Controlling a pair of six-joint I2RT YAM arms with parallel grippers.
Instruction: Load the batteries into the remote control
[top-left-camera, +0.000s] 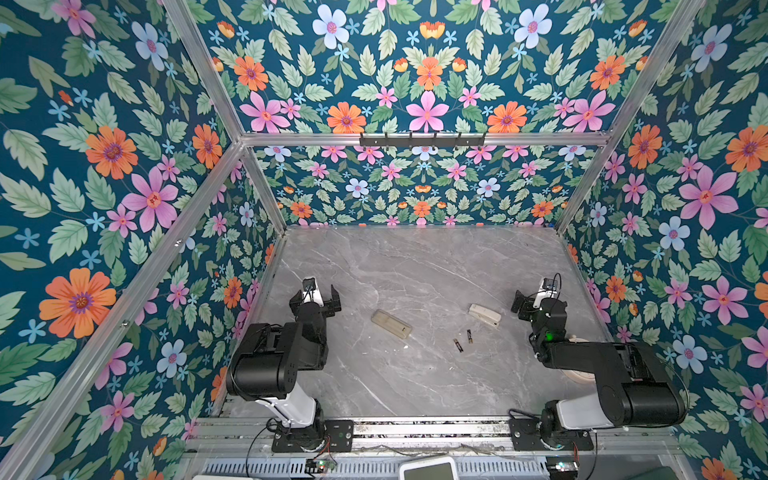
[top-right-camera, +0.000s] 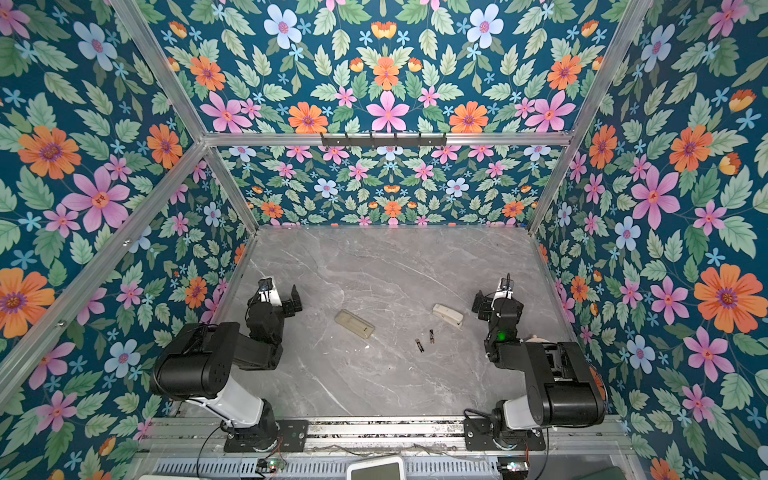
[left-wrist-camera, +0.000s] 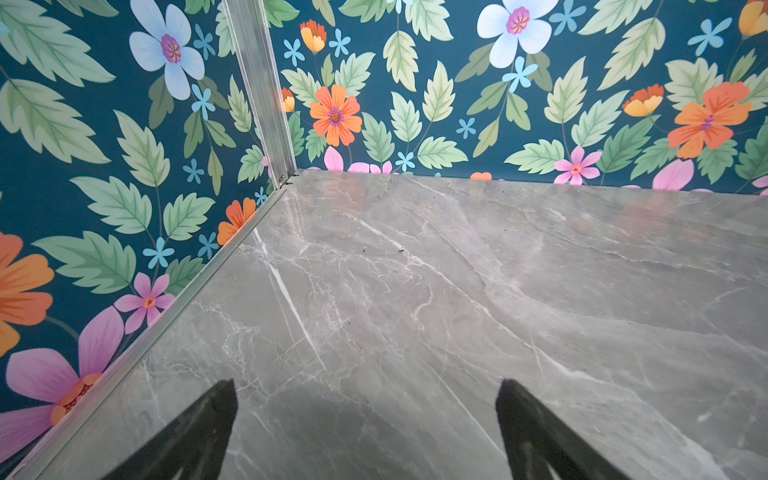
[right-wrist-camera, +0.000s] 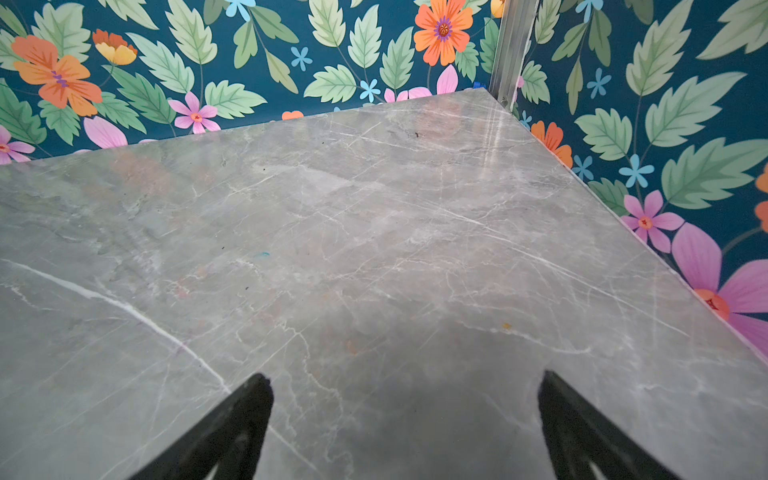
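Task is at the start and nothing is loaded yet. Clock directions are read off the top views, with 12 as the back wall and the centre as the middle of the table (top-left-camera: 419, 266).

The remote control (top-left-camera: 390, 323) lies flat with its beige back up, at 9 o'clock just off centre, its long axis running roughly 10 to 4. The two batteries (top-left-camera: 458, 345) lie loose on the table at about 4 o'clock of centre. They are close together but apart, and clear of the remote.

The left gripper (top-left-camera: 316, 294) sits at 9 o'clock by the side wall, jaws wide apart and empty. Its wrist view shows only bare marble between the fingers (left-wrist-camera: 199, 436). The right gripper (top-left-camera: 538, 297) is at about 2 to 3 o'clock, also spread wide with nothing in it.

My read of the next move: the remote's back looks closed, so the cover probably has to come off first, with one gripper pinning the body while the other slides the cover. The latch is too small to make out. After that comes a battery pick. They are thin and round and likely to roll, so it needs a low pinch across the width.

A cream stepped block (top-left-camera: 485, 315) sits at about 3 o'clock, just beside the right gripper's line to the batteries and easy to mistake for the remote. A pale round thing (top-left-camera: 578, 376) is half hidden under the right arm at 4 o'clock. Nothing lies between the left gripper and the remote.
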